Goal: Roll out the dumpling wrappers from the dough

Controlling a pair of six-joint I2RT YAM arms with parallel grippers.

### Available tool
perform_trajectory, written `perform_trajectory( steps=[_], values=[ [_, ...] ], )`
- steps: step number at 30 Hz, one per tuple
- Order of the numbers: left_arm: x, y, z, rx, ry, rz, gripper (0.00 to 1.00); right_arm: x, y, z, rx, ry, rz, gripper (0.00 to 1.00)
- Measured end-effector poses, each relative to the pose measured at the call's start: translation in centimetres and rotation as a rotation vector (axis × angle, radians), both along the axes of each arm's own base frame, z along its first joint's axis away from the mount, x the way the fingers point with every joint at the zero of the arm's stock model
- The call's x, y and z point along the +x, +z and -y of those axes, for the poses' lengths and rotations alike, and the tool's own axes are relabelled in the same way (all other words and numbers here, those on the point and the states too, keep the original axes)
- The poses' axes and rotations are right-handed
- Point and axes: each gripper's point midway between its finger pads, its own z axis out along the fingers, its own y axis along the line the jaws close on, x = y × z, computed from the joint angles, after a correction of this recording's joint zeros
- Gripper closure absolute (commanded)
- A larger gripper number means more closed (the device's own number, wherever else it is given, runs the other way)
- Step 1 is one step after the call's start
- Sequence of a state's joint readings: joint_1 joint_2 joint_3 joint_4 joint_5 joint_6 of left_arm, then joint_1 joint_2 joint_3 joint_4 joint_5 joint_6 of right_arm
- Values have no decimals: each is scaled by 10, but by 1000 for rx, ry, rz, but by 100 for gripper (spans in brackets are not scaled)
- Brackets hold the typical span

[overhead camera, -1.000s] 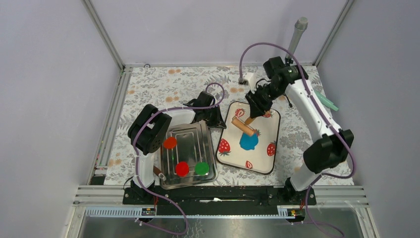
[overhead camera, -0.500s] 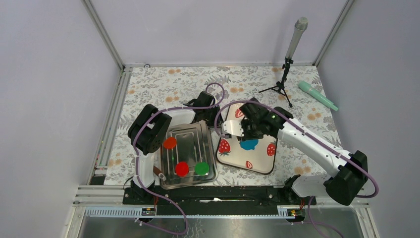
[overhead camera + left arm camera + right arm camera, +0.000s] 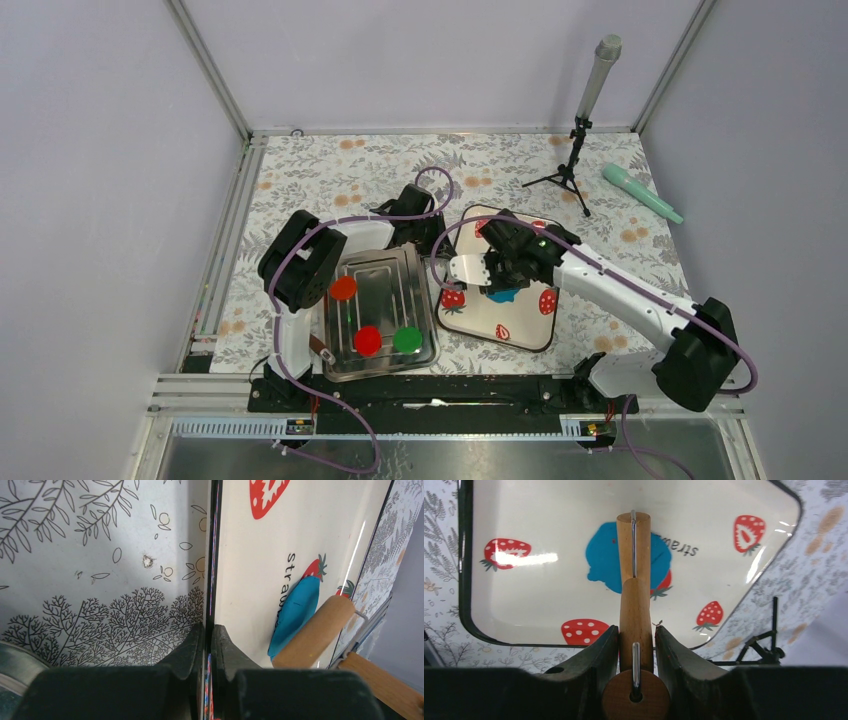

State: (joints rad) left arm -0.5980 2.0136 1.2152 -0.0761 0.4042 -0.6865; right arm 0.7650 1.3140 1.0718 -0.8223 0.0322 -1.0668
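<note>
The dough (image 3: 601, 560) — a flattened, ragged blue patch — is seen near the middle of the strawberry tray (image 3: 524, 600), partly over one printed berry, with the head of a wooden roller (image 3: 635, 605) brought down on it. The roller's handle is gripped between the fingers of the right end effector (image 3: 635, 637), which is closed partway around the wood. The tray's dark rim is pinched by the left end effector (image 3: 209, 637), closed almost fully on that thin edge, so the tray is judged to be pinned to the desk (image 3: 330, 170) for the stroke. The rolling step is taken to be in hand, the patch being not yet round. An even pass across the dough is called for next, with pressure applied downward and the tray not allowed to slide. Only one piece of writing can be read — "straw", printed on the tray beside the dough, the rest being covered.
</note>
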Motion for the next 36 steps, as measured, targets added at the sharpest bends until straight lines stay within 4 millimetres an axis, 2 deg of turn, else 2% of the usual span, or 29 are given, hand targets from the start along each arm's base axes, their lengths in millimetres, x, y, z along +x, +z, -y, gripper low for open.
perform_trajectory(
  steps=[4, 9, 18, 24, 30, 33, 36],
  values=[
    [0, 0, 0, -1, -1, -2, 100, -7, -16, 5, -37, -1, -46, 100],
    [0, 0, 0, -6, -1, -9, 100, 0, -20, 3, -38, -6, -13, 100],
    [0, 0, 0, -8, -2, -11, 100, 39, -37, -7, -57, -27, 123, 100],
    [0, 0, 0, -8, -2, -11, 100, 63, -38, -11, -29, -65, 190, 100],
    [0, 0, 0, -9, -2, -11, 100, 68, -21, -11, 16, -171, 171, 100],
    [0, 0, 0, -9, -2, -11, 100, 73, 6, -15, 80, -265, 165, 100],
    [0, 0, 0, -9, -2, -11, 100, 79, 44, -14, 206, -408, 145, 100]
  ],
)
